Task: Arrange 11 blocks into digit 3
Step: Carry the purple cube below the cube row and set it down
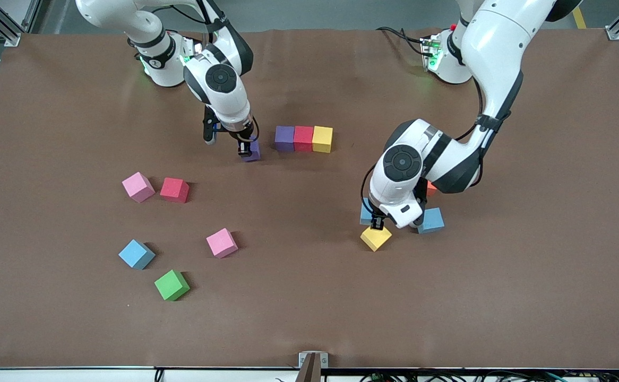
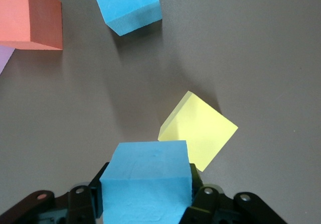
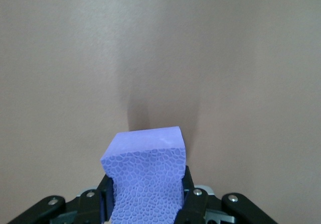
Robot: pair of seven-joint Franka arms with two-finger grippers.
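My right gripper [image 1: 246,150] [image 3: 145,200] is shut on a purple block [image 1: 254,152] [image 3: 146,176], low over the table beside a row of touching purple [image 1: 284,138], red [image 1: 303,138] and yellow [image 1: 322,139] blocks. My left gripper [image 1: 377,223] [image 2: 148,200] is shut on a light blue block [image 1: 366,212] [image 2: 148,184], well above the table, near a loose yellow block [image 1: 376,237] [image 2: 199,131]. Another light blue block [image 1: 430,220] [image 2: 128,5] and an orange block [image 1: 431,187] [image 2: 30,15] lie partly under the left arm.
Toward the right arm's end lie loose blocks: pink [image 1: 138,187], red [image 1: 174,189], pink [image 1: 221,242] and light blue [image 1: 136,253]. A green cube [image 1: 171,285] lies nearest the front camera.
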